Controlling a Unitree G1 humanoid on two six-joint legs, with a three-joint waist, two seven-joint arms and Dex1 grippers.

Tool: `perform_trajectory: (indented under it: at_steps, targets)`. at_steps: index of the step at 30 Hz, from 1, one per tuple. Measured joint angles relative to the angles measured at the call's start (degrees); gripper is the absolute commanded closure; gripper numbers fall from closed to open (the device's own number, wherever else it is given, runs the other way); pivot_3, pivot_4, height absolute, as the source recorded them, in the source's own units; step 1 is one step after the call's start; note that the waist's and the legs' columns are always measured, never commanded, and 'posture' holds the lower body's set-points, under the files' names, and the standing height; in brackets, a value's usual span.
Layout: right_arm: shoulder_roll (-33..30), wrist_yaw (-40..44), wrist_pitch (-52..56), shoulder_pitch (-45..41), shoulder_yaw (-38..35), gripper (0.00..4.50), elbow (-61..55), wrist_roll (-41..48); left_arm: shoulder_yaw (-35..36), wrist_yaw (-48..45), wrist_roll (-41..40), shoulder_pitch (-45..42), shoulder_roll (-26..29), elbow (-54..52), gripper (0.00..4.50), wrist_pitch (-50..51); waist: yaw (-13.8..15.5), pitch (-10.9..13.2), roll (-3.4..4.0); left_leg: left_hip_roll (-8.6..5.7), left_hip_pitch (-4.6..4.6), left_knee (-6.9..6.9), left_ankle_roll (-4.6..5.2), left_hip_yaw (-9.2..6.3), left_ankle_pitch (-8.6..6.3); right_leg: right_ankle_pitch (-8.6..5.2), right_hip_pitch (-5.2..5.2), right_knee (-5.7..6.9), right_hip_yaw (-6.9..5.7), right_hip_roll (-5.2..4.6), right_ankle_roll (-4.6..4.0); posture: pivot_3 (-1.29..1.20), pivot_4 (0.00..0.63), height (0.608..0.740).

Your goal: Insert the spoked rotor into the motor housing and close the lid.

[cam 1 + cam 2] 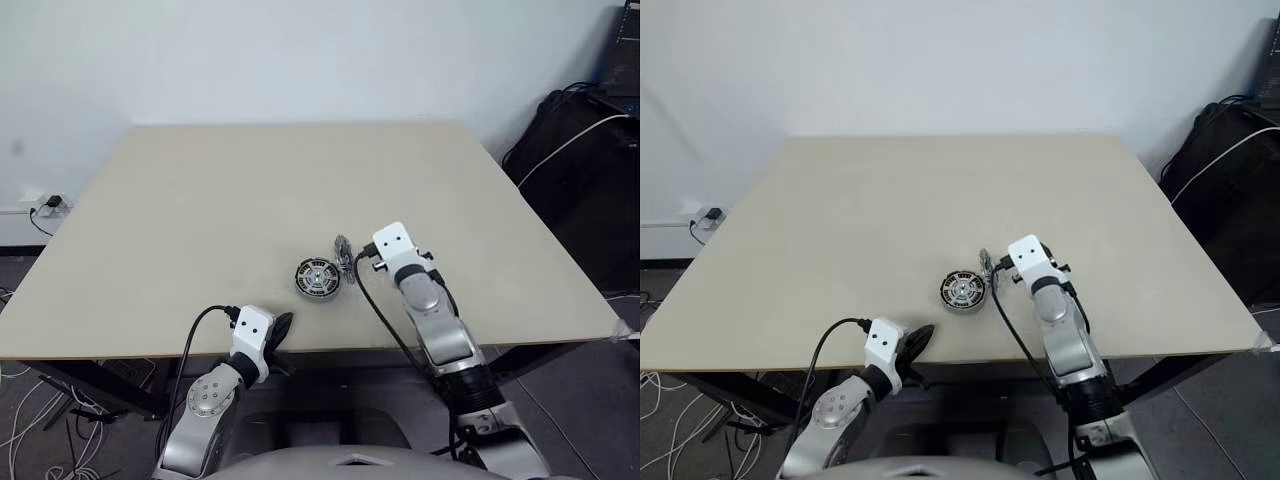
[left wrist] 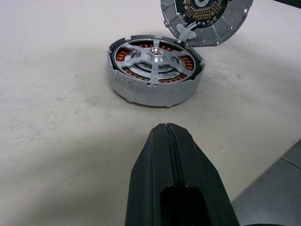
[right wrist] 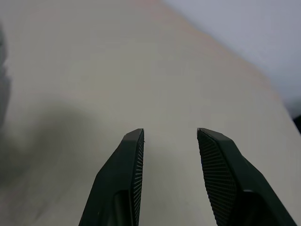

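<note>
The motor housing (image 2: 150, 87) lies flat on the table near its front edge, copper windings showing inside its rim. The spoked rotor (image 2: 155, 60) sits in it, spokes and hub facing up. The lid (image 2: 207, 21) stands up on its edge right behind the housing, ribbed face with dark centre toward my left wrist camera; it also shows as a thin upright disc (image 1: 343, 255). My left gripper (image 2: 167, 128) is shut and empty, a short way in front of the housing. My right gripper (image 3: 169, 134) is open and empty, just right of the lid.
The tan table (image 1: 250, 190) stretches wide beyond the parts. A black bag with cables (image 1: 580, 150) sits on the floor past the right edge. A wall socket with a plug (image 1: 45, 205) is at the left.
</note>
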Motion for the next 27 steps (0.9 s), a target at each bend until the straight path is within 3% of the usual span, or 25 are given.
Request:
perform_trajectory:
  at_steps: [10,20,27]
  targets:
    - [3.4,0.9,5.9,0.0,8.3,2.58,-2.3,-4.4,0.1,0.3,0.0,0.7,0.2,0.0,4.5,0.1,0.1,0.0,0.0,0.0,-0.01,0.01,0.0,-0.02,0.0,0.0,0.0,-0.01,-0.01,-0.03,0.0,0.0,0.0,0.74]
    - [5.4,1.1,4.1,-0.8,15.2,2.58,-0.1,-7.8,0.5,0.7,-0.1,1.8,0.2,-0.4,4.5,0.2,-0.2,0.0,0.0,0.03,0.03,0.01,-0.04,-0.03,0.01,0.0,0.0,0.03,-0.01,0.01,0.0,0.0,0.0,0.74]
    - [7.3,1.7,0.7,-3.1,16.3,2.58,5.6,-7.8,0.7,1.1,-0.1,2.4,0.2,-0.7,4.5,0.3,-0.1,0.0,-0.03,0.03,0.03,0.0,-0.04,-0.02,0.02,0.0,0.01,0.02,-0.01,0.0,0.0,0.0,0.0,0.74]
